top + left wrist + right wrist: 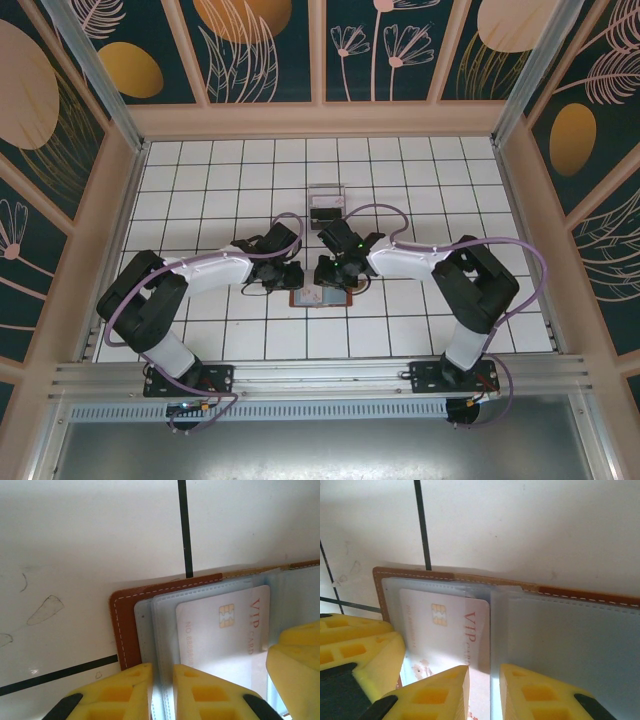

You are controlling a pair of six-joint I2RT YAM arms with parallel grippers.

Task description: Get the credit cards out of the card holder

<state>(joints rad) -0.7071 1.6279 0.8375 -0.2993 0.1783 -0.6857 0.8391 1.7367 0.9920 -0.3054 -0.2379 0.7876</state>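
white tiled tabletop (pixel 200 180) with dark grid lines, enclosed by panels (pixel 250 50) painted with pale plants on dark green. item: card holder (pixel 322 298), brown leather with pale stitching, lying open and flat near the centre of the tabletop, between the two arms, clear sleeves exposed. item: credit card (pixel 450 625), whitish, gold chip, red "vip" lettering, seated inside a clear sleeve toward the holder's left end, not yet out. other cards: none made out. item: clear box (pixel 327 198), on the far side of the holder and apart from it. left pincer (pixel 162 690): clenched, yellow fingers nearly meeting on the edge of the clear sleeves at the holder's left end, apparently pinning the holder down. right pincer (pixel 484 692): narrow gap, straddling the line where the card's right edge meets the next sleeve; cannot tell whether it truly pinches the card. step in hand, as judged: drawing the vip card from its sleeve. handling note: the left hold should be firm and low so the holder does not lift. catch the card alone, not the sleeve film, and pull slowly in the plane of the pocket toward its open side, since thin plastic may slip or drag the leaf along.
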